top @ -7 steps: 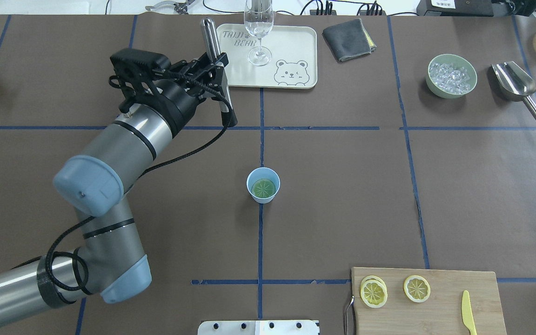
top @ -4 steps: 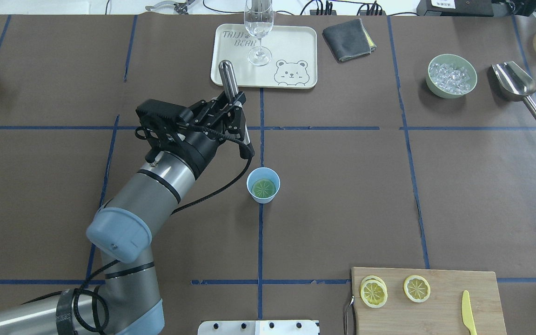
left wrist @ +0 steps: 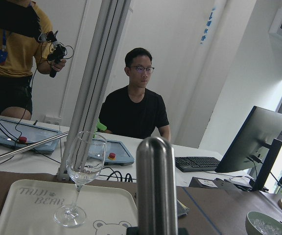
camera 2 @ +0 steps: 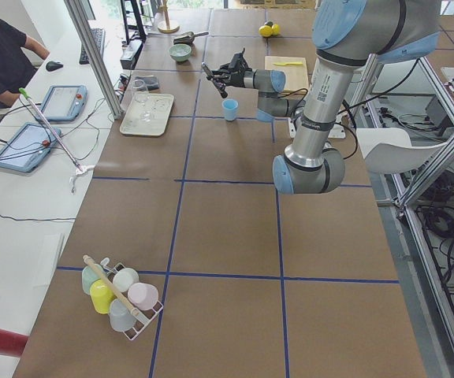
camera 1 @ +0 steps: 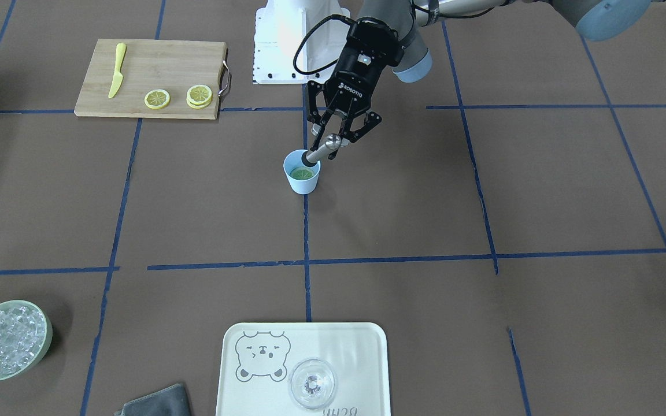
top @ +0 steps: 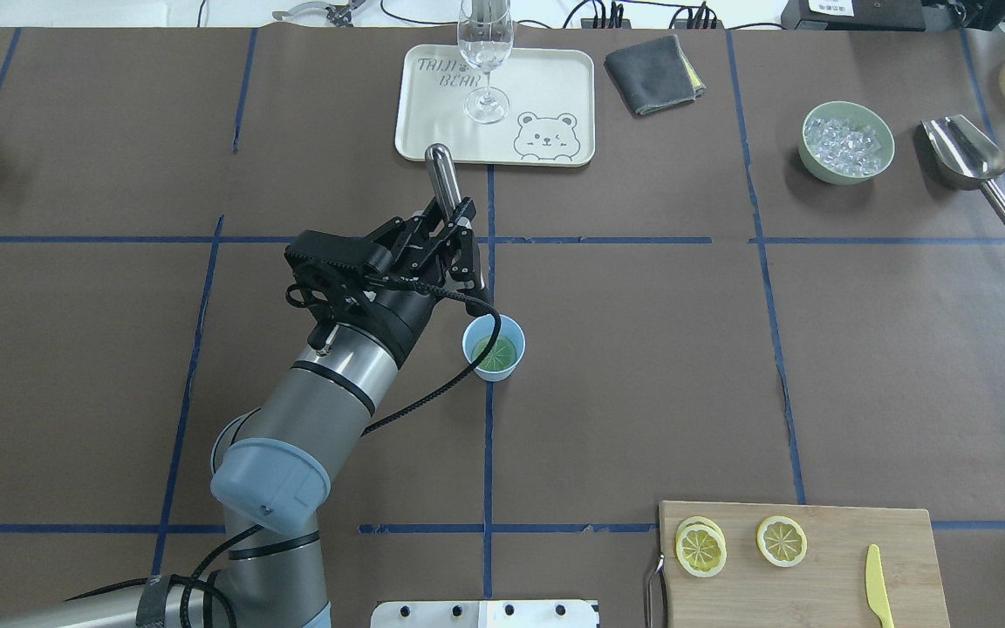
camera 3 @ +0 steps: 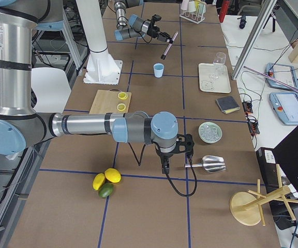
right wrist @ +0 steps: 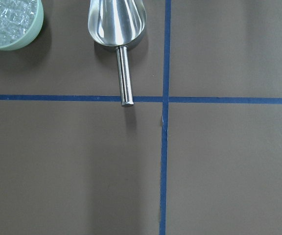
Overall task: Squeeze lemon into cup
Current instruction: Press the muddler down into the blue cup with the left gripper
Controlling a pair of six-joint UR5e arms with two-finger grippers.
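- The left arm (top: 328, 392) is extended forward and inward, with the wrist nearly level.
- The left gripper (camera 1: 336, 143) is clamped on a metal rod (camera 1: 322, 149), which is held at a slant.
- The right arm (camera 3: 87, 125) is stretched out low.
- The right gripper (camera 3: 175, 155) is pointed straight down; its jaws are wide open.
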